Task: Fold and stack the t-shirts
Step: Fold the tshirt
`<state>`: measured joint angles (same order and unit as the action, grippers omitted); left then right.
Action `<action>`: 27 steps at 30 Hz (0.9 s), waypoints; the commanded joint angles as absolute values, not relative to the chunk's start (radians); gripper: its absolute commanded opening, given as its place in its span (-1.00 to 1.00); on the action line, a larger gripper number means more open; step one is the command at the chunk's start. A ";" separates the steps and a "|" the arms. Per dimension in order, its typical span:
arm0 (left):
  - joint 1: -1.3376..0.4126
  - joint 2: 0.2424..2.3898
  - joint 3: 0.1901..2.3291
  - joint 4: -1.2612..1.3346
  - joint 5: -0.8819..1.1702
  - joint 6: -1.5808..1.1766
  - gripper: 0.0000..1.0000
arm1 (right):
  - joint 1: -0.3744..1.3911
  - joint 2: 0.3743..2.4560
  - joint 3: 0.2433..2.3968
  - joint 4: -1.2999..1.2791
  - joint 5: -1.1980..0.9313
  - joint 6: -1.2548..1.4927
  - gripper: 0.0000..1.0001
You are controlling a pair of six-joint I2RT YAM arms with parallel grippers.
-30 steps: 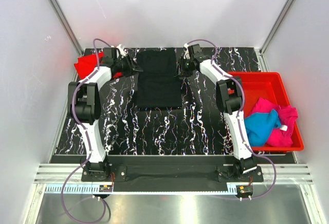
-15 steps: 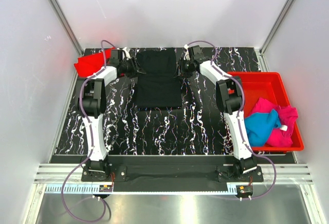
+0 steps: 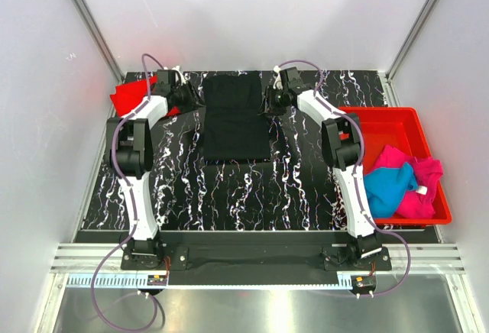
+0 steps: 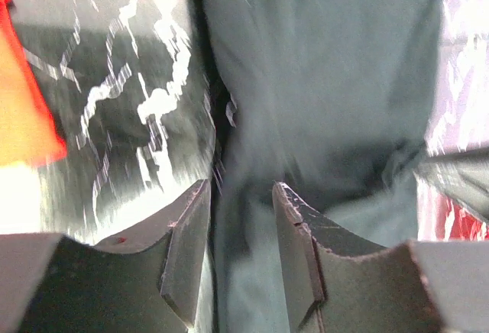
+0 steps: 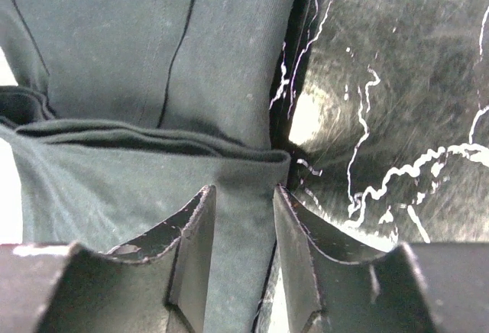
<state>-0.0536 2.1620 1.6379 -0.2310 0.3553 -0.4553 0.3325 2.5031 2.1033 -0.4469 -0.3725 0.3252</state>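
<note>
Left gripper (image 4: 239,189) and right gripper (image 5: 243,192), jaws narrowly parted and empty, are hovering over opposite edges of the black t-shirt (image 3: 235,119) lying between them. Closing unevenly, they are probably risking catching one layer only and dragging the fold askew.

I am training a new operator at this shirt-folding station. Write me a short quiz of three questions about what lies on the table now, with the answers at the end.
1. True or false: the black t-shirt lies flat on the table, with the left hand near its left edge and the right hand near its right edge.
2. Fill in the missing word: the red t-shirt lies at the far ____ corner of the table.
3. Which lie in the red bin?
A. the blue t-shirt and the magenta t-shirt
B. the black and the red one
C. the red and the blue one

Key: 1 true; 2 left; 3 A.
</note>
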 commanded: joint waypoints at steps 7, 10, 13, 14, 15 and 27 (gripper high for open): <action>-0.135 1.999 1.476 -0.140 0.488 -0.419 -0.88 | 0.327 2.321 2.033 -0.430 -0.380 0.318 -0.05; -0.137 2.083 1.527 -0.149 0.505 -0.426 -0.99 | 0.327 2.307 2.017 -0.431 -0.385 0.313 -0.14; -0.132 2.176 1.633 -0.192 0.471 -0.428 -1.00 | 0.327 2.310 2.017 -0.430 -0.393 0.308 -0.15; -0.129 2.219 1.658 -0.202 0.460 -0.434 -1.00 | 0.327 2.312 2.017 -0.430 -0.394 0.307 -0.14; -0.121 2.236 1.676 -0.207 0.448 -0.442 -1.00 | 0.328 2.319 2.019 -0.430 -0.394 0.305 -0.14; -0.064 2.185 1.612 -0.180 0.400 -0.566 -0.63 | 0.327 2.301 1.924 -0.425 -0.413 0.287 -0.03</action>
